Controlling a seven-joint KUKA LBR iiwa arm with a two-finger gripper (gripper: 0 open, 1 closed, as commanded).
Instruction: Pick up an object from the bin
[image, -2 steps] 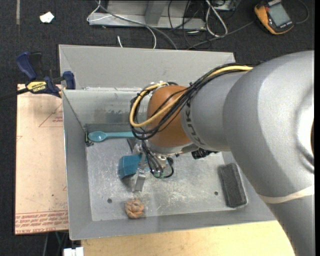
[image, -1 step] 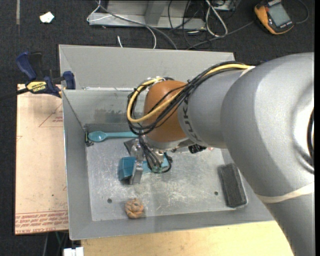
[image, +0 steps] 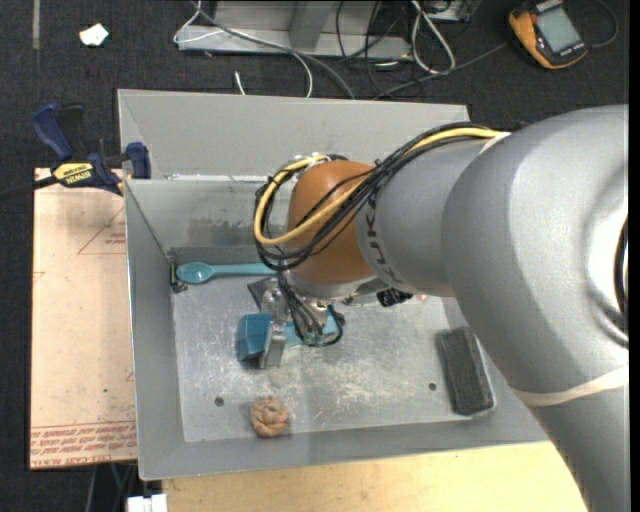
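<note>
Here, in the camera view, the gripper (image: 272, 342) is seen low over the middle of the bin (image: 150, 300), right at a blue block (image: 250, 336); whether it is wide or narrow cannot be told. Lettering on the arm (image: 480, 230) is crossed by cables and cannot be read. A teal spoon (image: 215, 270) is laid along the back wall, bowl towards the view's left. Bare floor is left in front, where a tan lump (image: 268, 416) lies near the front wall. A dark grey bar (image: 465, 370) lies well apart at the view's right, its long axis front to back.

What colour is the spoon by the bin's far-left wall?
The spoon is plain teal, seen best in the camera view.
</note>
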